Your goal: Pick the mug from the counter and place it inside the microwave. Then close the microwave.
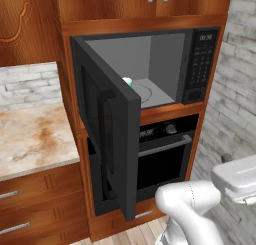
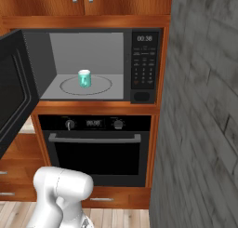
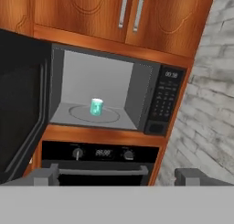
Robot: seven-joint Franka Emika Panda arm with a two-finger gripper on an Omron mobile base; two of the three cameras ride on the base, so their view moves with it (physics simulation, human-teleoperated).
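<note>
I see the microwave (image 2: 93, 66) across the upper half of the right base view, built in under the wooden cabinets (image 2: 83, 1) and above the black oven (image 2: 95, 145). Its door (image 1: 107, 139) hangs wide open, swung out toward me; in the left base view it takes up the centre of the frame, edge-on, with the vertical bar handle facing left. The counter (image 1: 32, 136) runs along the left side of that view, over brown drawers. A grey brick wall (image 2: 204, 129) fills the right of the right base view.

Inside the grey cavity, the mug (image 2: 84, 78) stands upright on the round plate (image 2: 100, 86), roughly in the plate's middle; in the hand view it sits just left of centre (image 3: 96, 106).

My gripper (image 3: 116, 176) shows at the bottom of the hand view, its two fingertips (image 3: 45, 175) spread far apart with nothing between them, well back from the microwave.
</note>
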